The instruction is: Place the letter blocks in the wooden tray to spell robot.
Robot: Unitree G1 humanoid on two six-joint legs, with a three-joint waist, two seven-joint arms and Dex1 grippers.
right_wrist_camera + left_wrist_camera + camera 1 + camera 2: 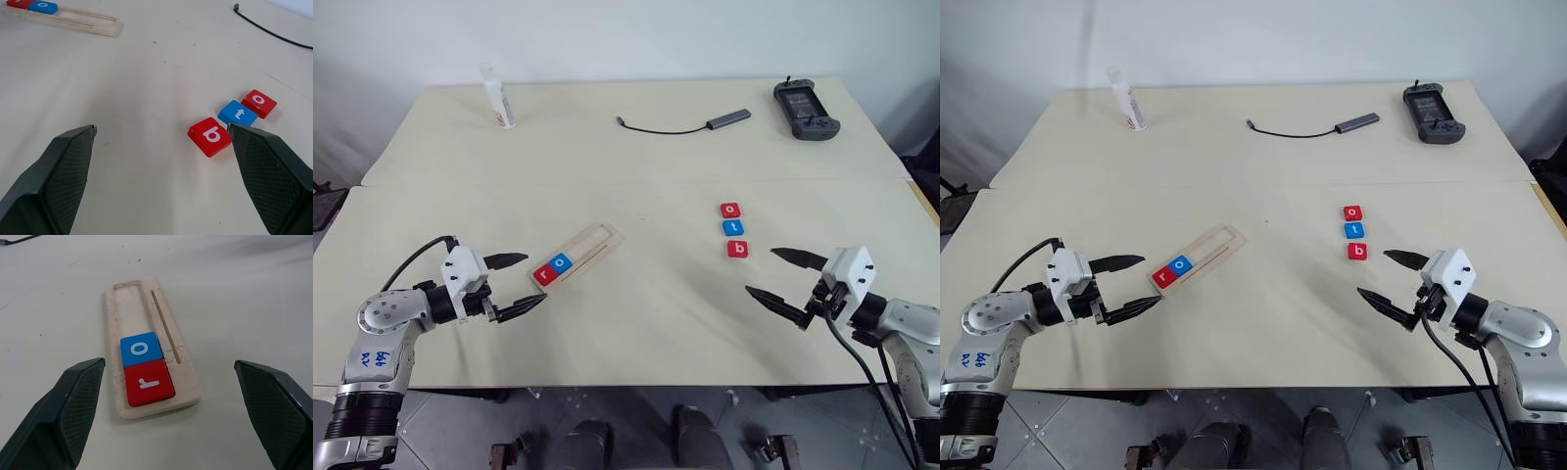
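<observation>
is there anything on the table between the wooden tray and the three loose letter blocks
No. Between the wooden tray and the loose letter blocks the table is bare, as the left eye view shows.

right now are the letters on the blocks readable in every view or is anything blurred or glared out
Left wrist view: the o block and r block in the wooden tray read crisply, no glare. Right wrist view: b, t and o are clear. Head views: letters tiny but legible, even light, soft shadows.
</observation>
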